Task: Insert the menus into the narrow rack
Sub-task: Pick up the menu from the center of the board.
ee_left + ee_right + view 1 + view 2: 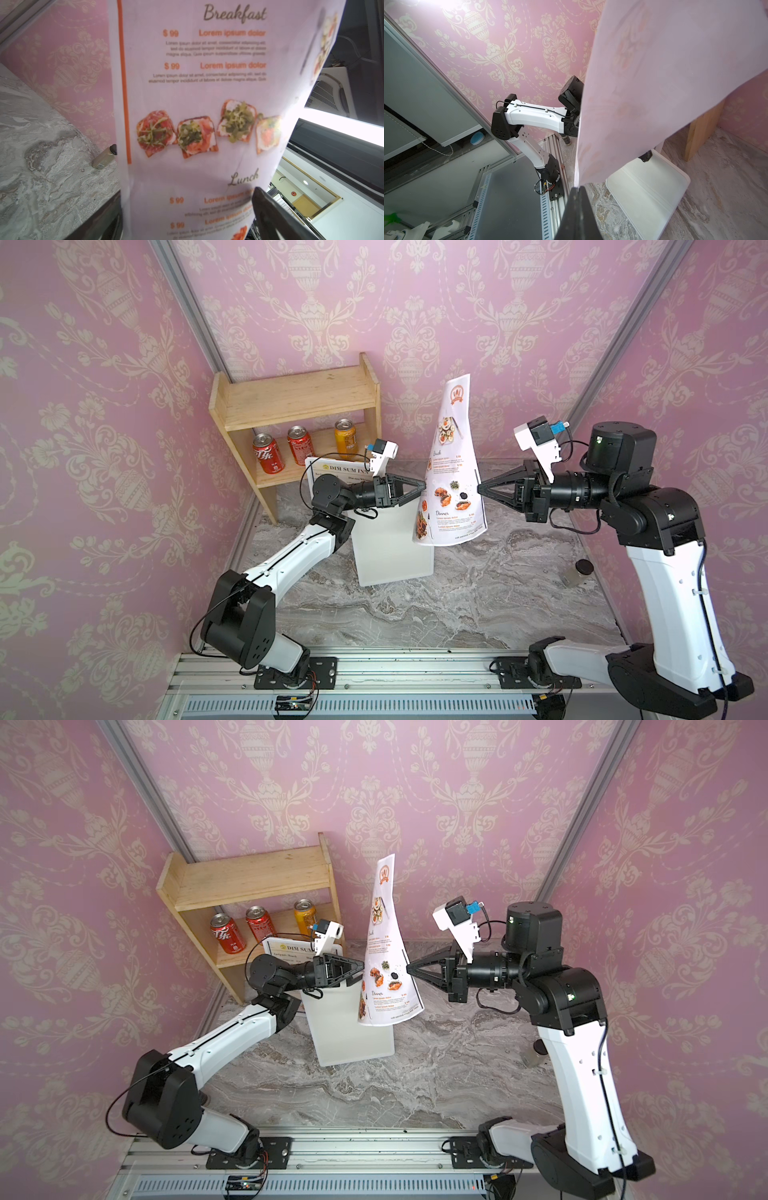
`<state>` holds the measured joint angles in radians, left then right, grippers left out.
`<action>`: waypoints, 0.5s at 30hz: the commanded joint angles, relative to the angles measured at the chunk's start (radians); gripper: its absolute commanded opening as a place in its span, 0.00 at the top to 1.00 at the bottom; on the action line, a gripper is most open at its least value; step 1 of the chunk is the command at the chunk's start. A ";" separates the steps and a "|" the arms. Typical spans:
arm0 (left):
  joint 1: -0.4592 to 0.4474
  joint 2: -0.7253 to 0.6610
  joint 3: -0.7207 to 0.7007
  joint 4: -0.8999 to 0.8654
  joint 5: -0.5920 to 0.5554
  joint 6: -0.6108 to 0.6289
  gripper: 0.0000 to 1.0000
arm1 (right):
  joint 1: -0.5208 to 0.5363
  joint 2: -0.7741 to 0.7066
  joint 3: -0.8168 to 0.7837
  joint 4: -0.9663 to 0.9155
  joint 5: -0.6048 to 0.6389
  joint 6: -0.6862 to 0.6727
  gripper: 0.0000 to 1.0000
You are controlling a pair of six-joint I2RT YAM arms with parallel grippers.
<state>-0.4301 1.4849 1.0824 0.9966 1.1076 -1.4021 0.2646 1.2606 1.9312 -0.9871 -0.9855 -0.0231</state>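
In left wrist view, "Breakfast" menu (207, 93)

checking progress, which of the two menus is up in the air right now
The pale orange-trimmed menu, pinched at its edge by the right jaws; the white Dim Sum Inn menu stands low behind the left arm.

Catalogue of what stands about my work:

1. Table (457, 614), grey-veined marble top.
2. Wooden shelf (299, 400), pale wood, two tiers, in the far left corner of my table, against the wall.
3. Cans, three, upright in a row on the shelf's lower tier: red can (268, 454), second red can (300, 445), orange can (345, 438).
4. Small jar (578, 572), dark cap, near my table's right edge, well apart from the shelf.
5. Wallpaper (415, 302), pink with cream urns.
6. Aluminium rail (415, 672) along the near edge.
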 commanded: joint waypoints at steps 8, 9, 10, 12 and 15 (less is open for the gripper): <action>0.036 -0.031 0.029 -0.023 0.043 0.060 0.06 | 0.005 -0.045 -0.053 -0.022 0.114 -0.047 1.00; 0.036 -0.023 0.031 0.005 0.043 0.044 0.06 | 0.006 -0.045 -0.049 -0.026 0.123 -0.048 1.00; 0.036 -0.016 0.030 0.031 0.043 0.026 0.07 | 0.006 -0.046 -0.046 -0.030 0.135 -0.052 1.00; 0.039 -0.004 0.036 0.069 0.047 0.000 0.08 | 0.006 -0.049 -0.050 -0.032 0.157 -0.059 1.00; 0.049 -0.004 0.037 0.081 0.061 -0.008 0.11 | 0.005 -0.039 -0.056 -0.031 0.178 -0.060 1.00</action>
<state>-0.3943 1.4750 1.0897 1.0107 1.1252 -1.3865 0.2646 1.2316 1.8851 -1.0088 -0.8459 -0.0582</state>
